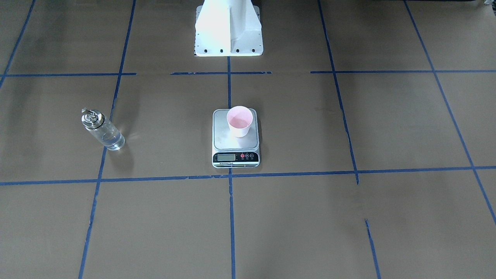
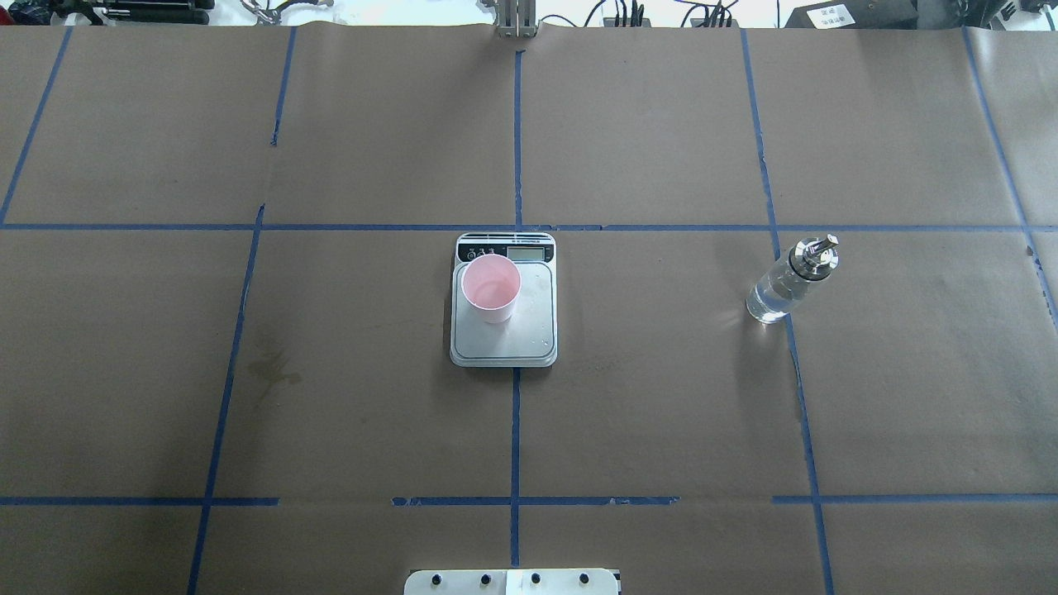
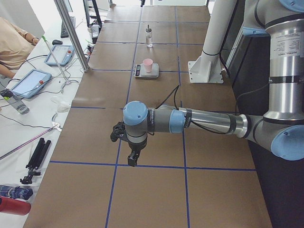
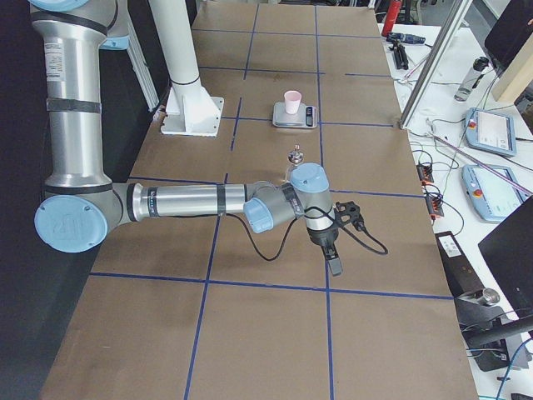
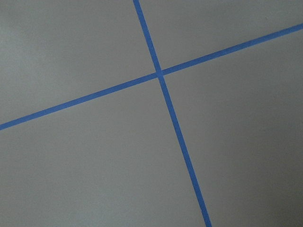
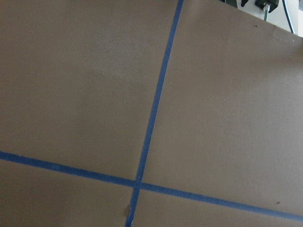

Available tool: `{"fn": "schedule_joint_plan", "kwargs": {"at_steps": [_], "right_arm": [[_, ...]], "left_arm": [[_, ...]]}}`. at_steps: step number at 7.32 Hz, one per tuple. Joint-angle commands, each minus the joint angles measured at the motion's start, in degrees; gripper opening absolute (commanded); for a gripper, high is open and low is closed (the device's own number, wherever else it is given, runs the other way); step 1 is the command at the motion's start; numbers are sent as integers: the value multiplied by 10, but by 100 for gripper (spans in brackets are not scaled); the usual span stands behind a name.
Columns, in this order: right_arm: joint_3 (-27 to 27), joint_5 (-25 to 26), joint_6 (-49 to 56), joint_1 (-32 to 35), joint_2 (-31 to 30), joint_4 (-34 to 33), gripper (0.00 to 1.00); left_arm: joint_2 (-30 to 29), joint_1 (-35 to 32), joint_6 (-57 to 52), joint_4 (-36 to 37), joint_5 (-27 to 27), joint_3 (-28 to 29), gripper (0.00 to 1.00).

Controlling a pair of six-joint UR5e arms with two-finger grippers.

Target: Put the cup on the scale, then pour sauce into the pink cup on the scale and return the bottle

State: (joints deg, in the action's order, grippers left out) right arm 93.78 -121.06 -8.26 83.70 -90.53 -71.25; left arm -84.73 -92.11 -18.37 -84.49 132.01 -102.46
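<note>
Cup [image 2: 491,287] upright on the scale [image 2: 529,330], on the left part of the steel platform in the overhead view, close to the far black display strip. Pink inside facing up; narrower than the platform, with bare steel to its right and on its near side. Held by nothing.

Scale flat at the middle of the table [image 2: 661,397], over a blue tape line, display end away from the robot.

Bottle [image 2: 789,279] upright on the table, well to the right of the scale in the overhead view, standing on another tape line. Silver spout on top, clear sauce [image 2: 773,293] visible through the glass. Touched by no gripper.

Left gripper [image 3: 132,159] seen only from the table's left end: high over the paper, pointing down above a tape line, well apart from the scale. Open or closed: cannot tell from there.

Right gripper [image 4: 333,265] seen only from the table's right end: likewise pointing down over the paper, nearer the camera than the bottle, which shows partly behind the arm's wrist. Open or closed: cannot tell either.

From both wrist cameras, brown paper and crossing blue tape; in the right one also the table's edge and gear beyond it.

Beyond the table's far edge in the left-end view, a person's sleeve [image 3: 12,40] and two tablets [image 3: 31,83] on a white bench.
</note>
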Motion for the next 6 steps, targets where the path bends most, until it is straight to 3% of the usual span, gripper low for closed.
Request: {"fn": "schedule_joint_plan", "kwargs": {"at_steps": [1,2,3,6], "right_arm": [[12,-119,10,96,-7,-117,100],[15,-68,38,85,-65,-118,100],[26,-19,64,85,-82,-120,100],[25,-94,62,84,-89,-115,100]], "left_arm": [[0,0,0,-1,0,0,100],[0,0,0,-1,0,1,100],[0,0,0,-1,0,0,100],[0,0,-1,-1,0,1,100]]}}
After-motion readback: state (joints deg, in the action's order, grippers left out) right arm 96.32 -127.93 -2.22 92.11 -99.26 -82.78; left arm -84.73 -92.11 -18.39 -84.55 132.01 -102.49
